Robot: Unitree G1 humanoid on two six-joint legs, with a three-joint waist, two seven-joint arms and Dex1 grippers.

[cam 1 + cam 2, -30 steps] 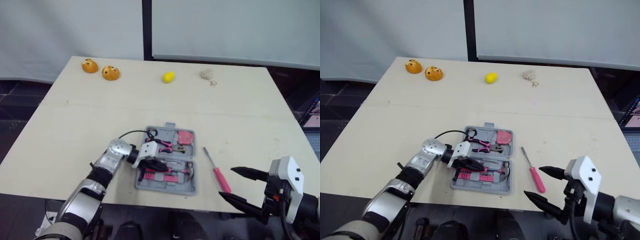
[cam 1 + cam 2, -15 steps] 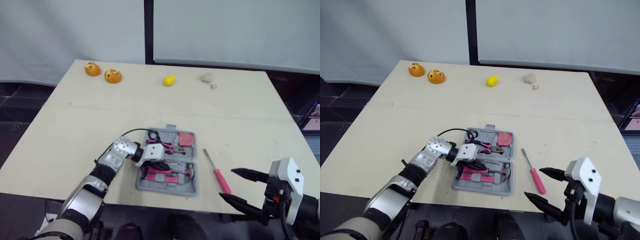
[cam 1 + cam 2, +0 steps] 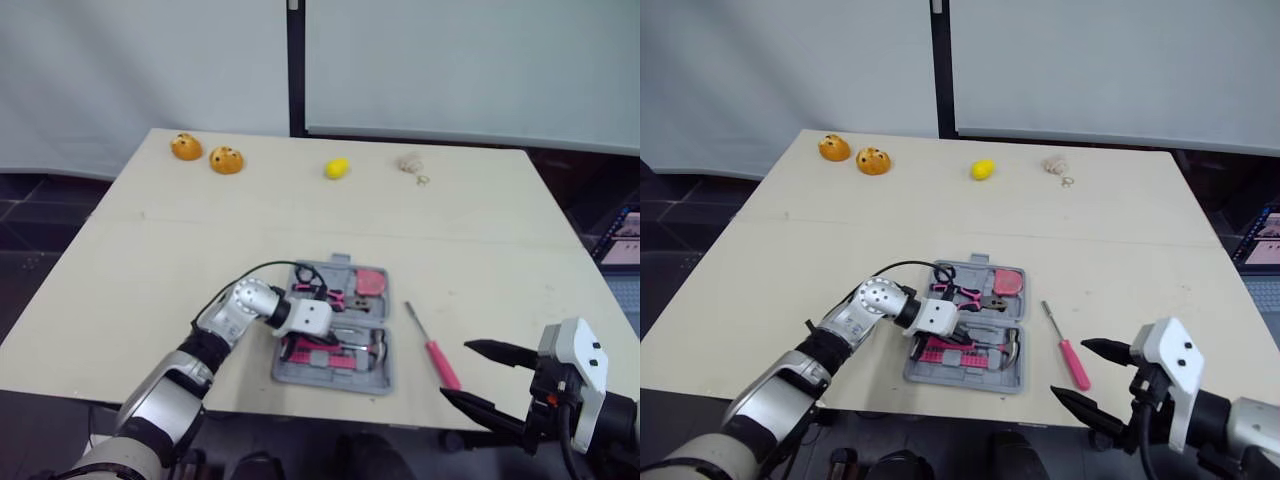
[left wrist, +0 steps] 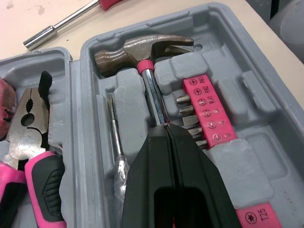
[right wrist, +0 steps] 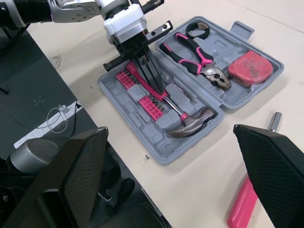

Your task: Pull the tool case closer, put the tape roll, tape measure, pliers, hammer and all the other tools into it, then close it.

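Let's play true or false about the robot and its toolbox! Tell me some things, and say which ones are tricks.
1. The hammer lies inside the tool case. True.
2. The pink-handled screwdriver is in the tool case too. False: the pink-handled screwdriver lies on the table, beside the case on the robot's right.
3. The tool case is closed. False: it lies open.
4. The right gripper is open. True.
5. The left gripper is wide open. False: it is shut, with its tips at the hammer's shaft.
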